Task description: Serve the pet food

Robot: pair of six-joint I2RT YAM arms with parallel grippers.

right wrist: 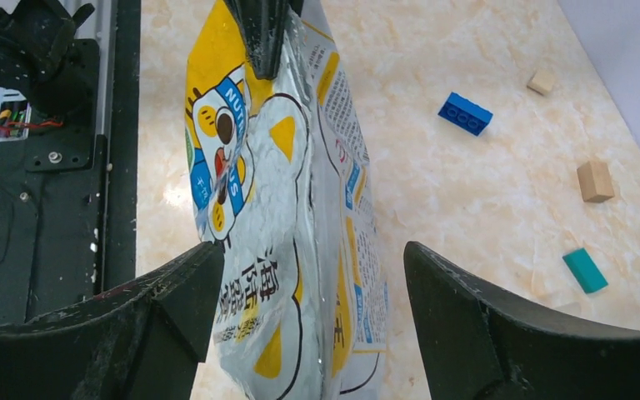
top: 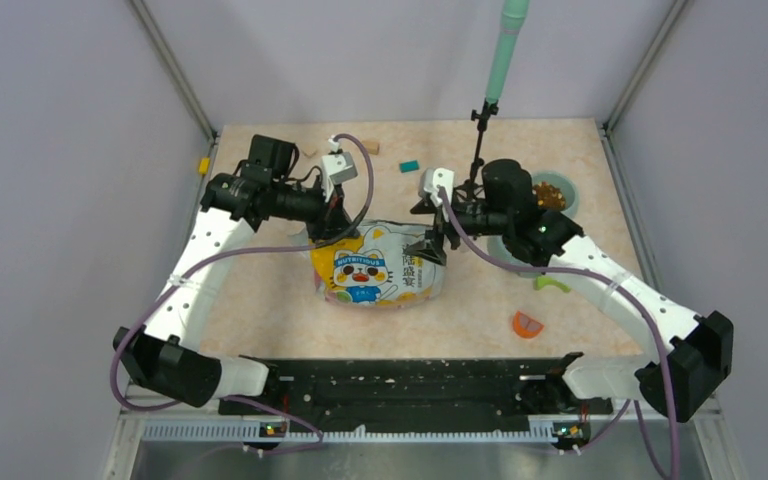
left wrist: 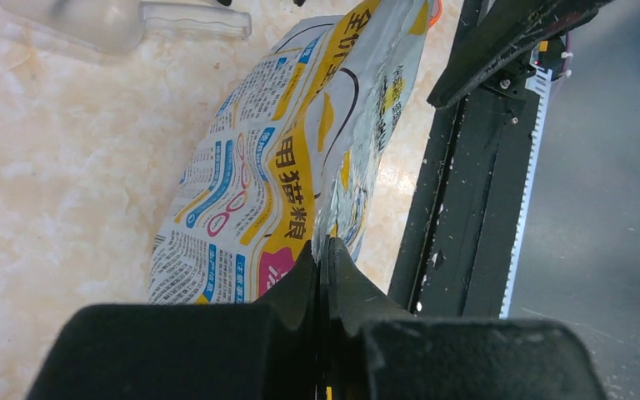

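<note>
While the left gripper (left wrist: 323, 254) is pinched shut on the pet food bag (left wrist: 250, 183), the wide-open right gripper (right wrist: 308, 250) straddling it should close squarely on the film, without tugging.

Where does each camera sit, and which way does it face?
Top external: overhead behind the bases, facing down; both arms flank the crinkly yellow-white cat-print bag.
Left wrist: looks along the shut left claw pinching the bag's edge.
Right wrist: looks past the open right claw straddling the bag.
Shared: all show the bag.
</note>
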